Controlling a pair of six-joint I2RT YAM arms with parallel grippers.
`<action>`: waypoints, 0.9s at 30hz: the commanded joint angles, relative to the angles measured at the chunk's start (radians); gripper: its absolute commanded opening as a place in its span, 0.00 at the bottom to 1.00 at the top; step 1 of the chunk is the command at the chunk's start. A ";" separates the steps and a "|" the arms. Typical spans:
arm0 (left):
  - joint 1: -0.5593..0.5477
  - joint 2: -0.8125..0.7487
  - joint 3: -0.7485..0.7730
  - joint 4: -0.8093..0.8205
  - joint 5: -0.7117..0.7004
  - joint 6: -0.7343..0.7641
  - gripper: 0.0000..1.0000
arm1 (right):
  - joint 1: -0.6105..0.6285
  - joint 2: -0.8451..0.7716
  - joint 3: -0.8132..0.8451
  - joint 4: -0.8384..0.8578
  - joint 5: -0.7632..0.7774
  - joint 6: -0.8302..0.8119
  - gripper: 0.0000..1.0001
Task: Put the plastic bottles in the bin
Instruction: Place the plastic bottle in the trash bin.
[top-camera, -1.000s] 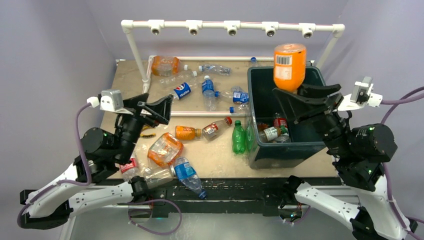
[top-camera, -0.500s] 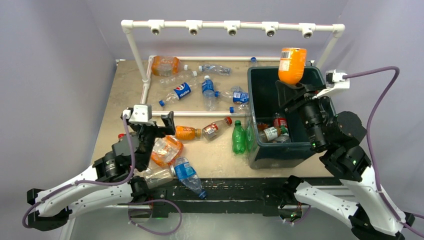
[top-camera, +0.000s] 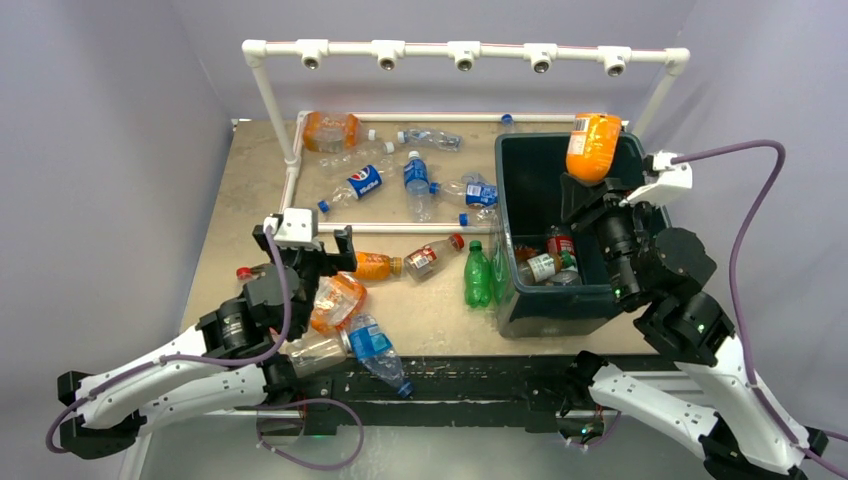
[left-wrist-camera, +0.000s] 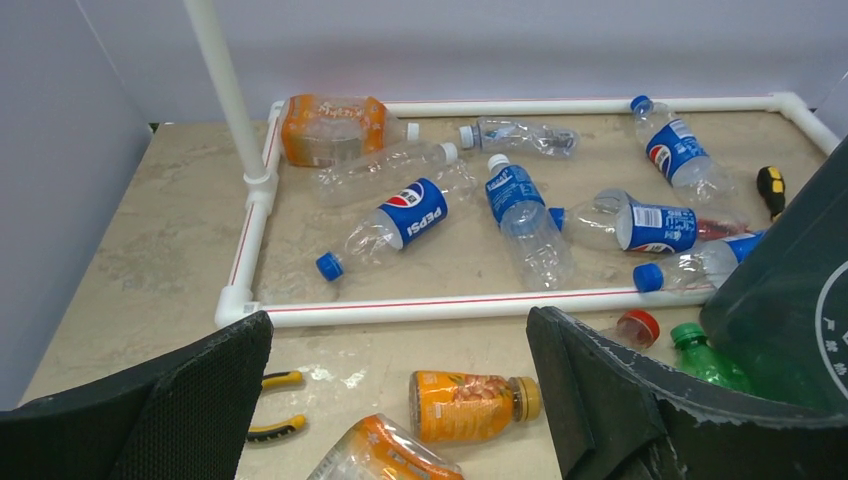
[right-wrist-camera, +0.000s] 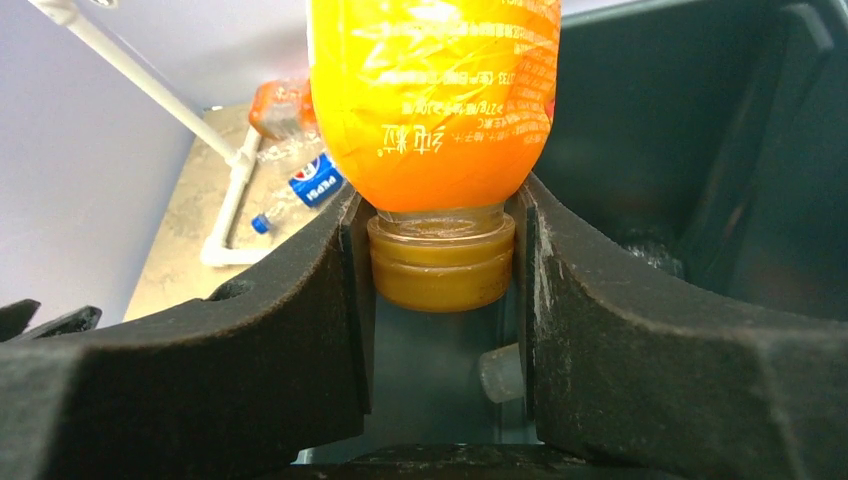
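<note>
Top view: right gripper (top-camera: 592, 192) was clamped on the neck of an orange bottle (top-camera: 593, 147). The bottle was inverted, cap down, hanging over the far right part of the bin (top-camera: 556, 303), above the rim. The bin sat on the right side of the table (top-camera: 240, 200). At least two bottles lay on its floor, a red-label bottle (top-camera: 545, 266) among them. Left gripper (top-camera: 306, 238) was spread wide, holding nothing, high over the near-left clutter. A crushed orange bottle (top-camera: 333, 300) lay below it and a small orange bottle (top-camera: 370, 265) beside it in view. A green bottle (top-camera: 478, 273) lay just beside the bin's left wall. A blue-label bottle (top-camera: 372, 343) lay at the near table edge. More bottles lay inside the white pipe frame (top-camera: 380, 228) at the far side.

Left wrist: both fingers (left-wrist-camera: 190, 400) were far apart, nothing gripped. The small orange bottle lay on the table ahead, between them in view, untouched. Beyond the frame pipe lay a Pepsi bottle (left-wrist-camera: 400, 215), several clear ones with blue labels, and a large orange one in the far left corner. A yellow-and-black screwdriver (left-wrist-camera: 770, 187) lay far right, near the bin wall. A yellow-handled tool (left-wrist-camera: 268, 403) lay by the finger on the left of the view.

Right wrist: the fingers pinched the orange bottle at cap and neck, one each side, with a narrow gap. Dark bin interior sat behind and below it.
</note>
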 joint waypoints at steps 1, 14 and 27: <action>0.006 -0.001 0.004 -0.002 -0.041 -0.012 0.99 | 0.002 0.005 -0.028 -0.005 0.029 0.029 0.00; 0.007 0.029 0.001 -0.005 -0.029 -0.033 0.99 | 0.002 -0.013 -0.169 -0.026 -0.089 0.142 0.00; 0.013 0.047 0.009 -0.017 -0.034 -0.029 0.99 | 0.002 -0.024 -0.143 -0.083 -0.125 0.172 0.78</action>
